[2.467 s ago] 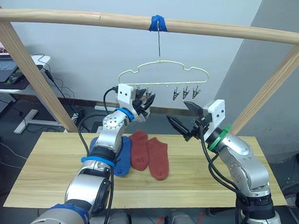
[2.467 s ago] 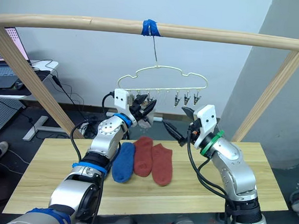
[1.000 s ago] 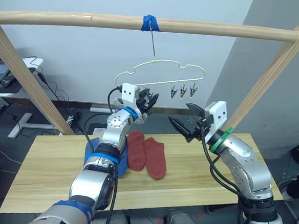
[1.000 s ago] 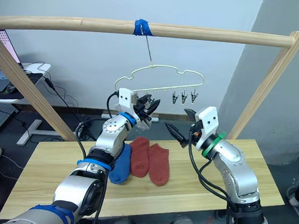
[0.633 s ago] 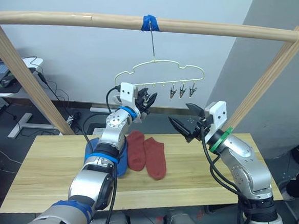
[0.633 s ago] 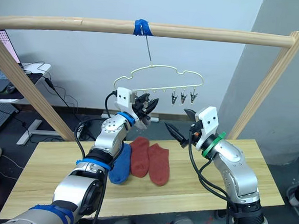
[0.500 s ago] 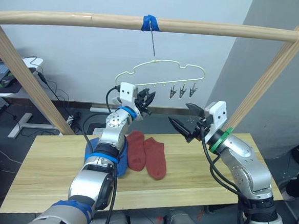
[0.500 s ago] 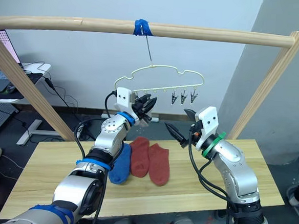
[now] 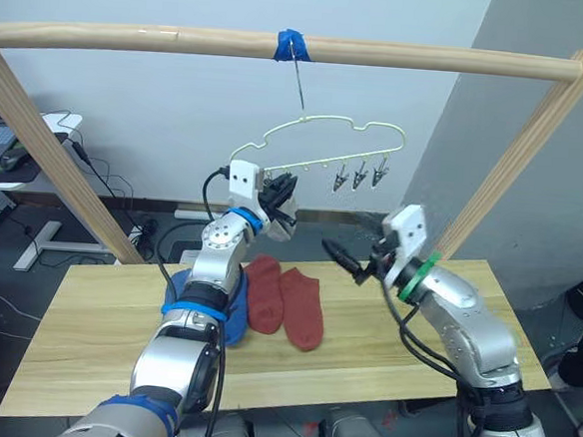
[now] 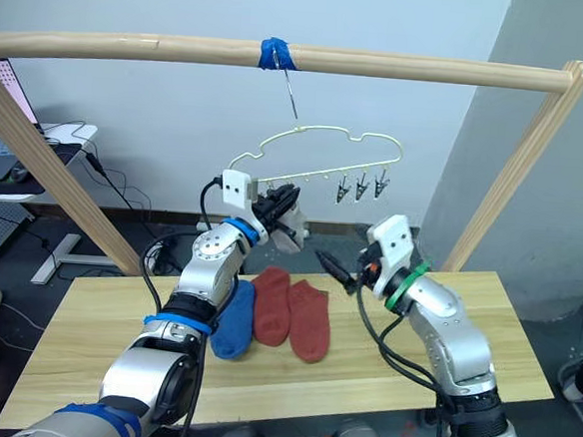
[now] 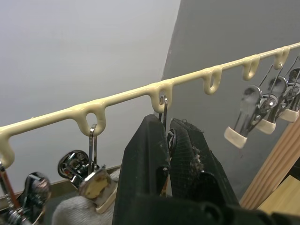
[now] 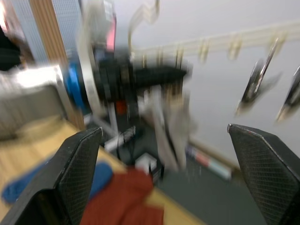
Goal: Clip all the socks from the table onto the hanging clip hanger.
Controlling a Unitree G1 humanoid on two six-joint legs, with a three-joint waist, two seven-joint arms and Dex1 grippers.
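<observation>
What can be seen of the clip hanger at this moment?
The clip hanger is a thin pale yellow-green wire with a wavy, cloud-like outline. It hangs by a long hook from blue tape on the wooden rail. Small loops along its bottom bar carry metal clips; three hang free toward its right end. The left gripper is shut on a clip near the left end.

The pale yellow-green clip hanger (image 9: 329, 146) is hanging tilted, three metal clips (image 9: 360, 175) dangling free. Two brick red socks (image 9: 288, 300) and a blue sock (image 9: 233, 309) are lying side by side on the bench (image 9: 93, 335).
</observation>
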